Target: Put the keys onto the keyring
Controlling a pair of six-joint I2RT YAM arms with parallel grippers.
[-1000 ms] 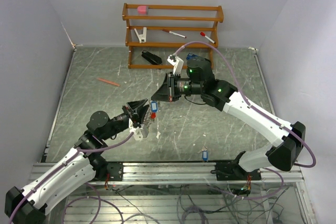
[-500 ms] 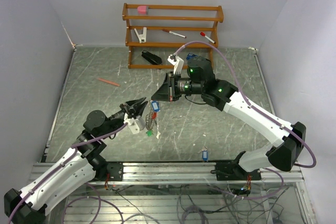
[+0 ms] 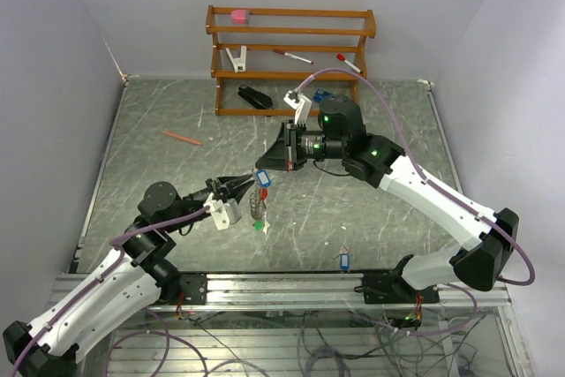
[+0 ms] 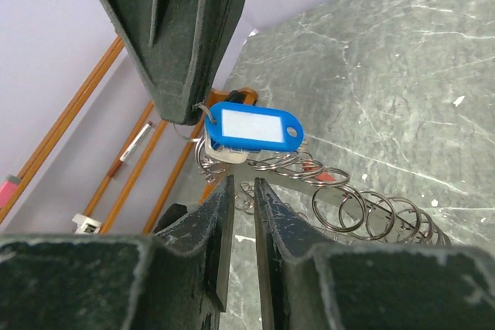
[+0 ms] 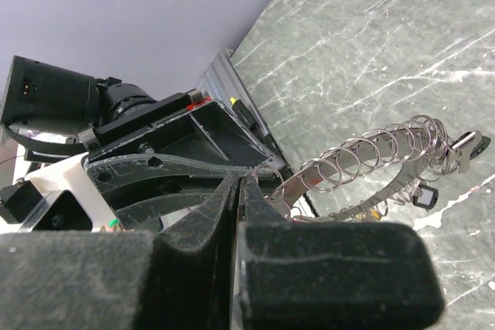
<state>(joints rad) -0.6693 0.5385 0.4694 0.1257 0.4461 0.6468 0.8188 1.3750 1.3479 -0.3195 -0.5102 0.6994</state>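
Note:
The keyring (image 3: 256,204) hangs over the middle of the table as a metal band strung with several small wire rings (image 4: 349,208), with a blue tag (image 4: 255,127) at its top and a green tag (image 3: 259,225) at the bottom. My right gripper (image 3: 262,168) is shut on the keyring's top wire, and its fingertips (image 5: 240,182) are pressed together. My left gripper (image 4: 244,185) points at the ring from the left, just under the blue tag. Its jaws stand a narrow gap apart with nothing between them. One key with a blue tag (image 3: 343,261) lies near the table's front edge.
A wooden rack (image 3: 291,33) stands at the back with a pink eraser (image 3: 239,16), a white clip (image 3: 237,59) and markers (image 3: 292,56). A black stapler (image 3: 254,96) lies in the bottom of the rack. A red pen (image 3: 181,138) lies at the left. Another blue thing (image 3: 322,94) sits behind the right arm.
My left arm has moved a little and its jaws have narrowed. The right gripper has held its place with the ring.

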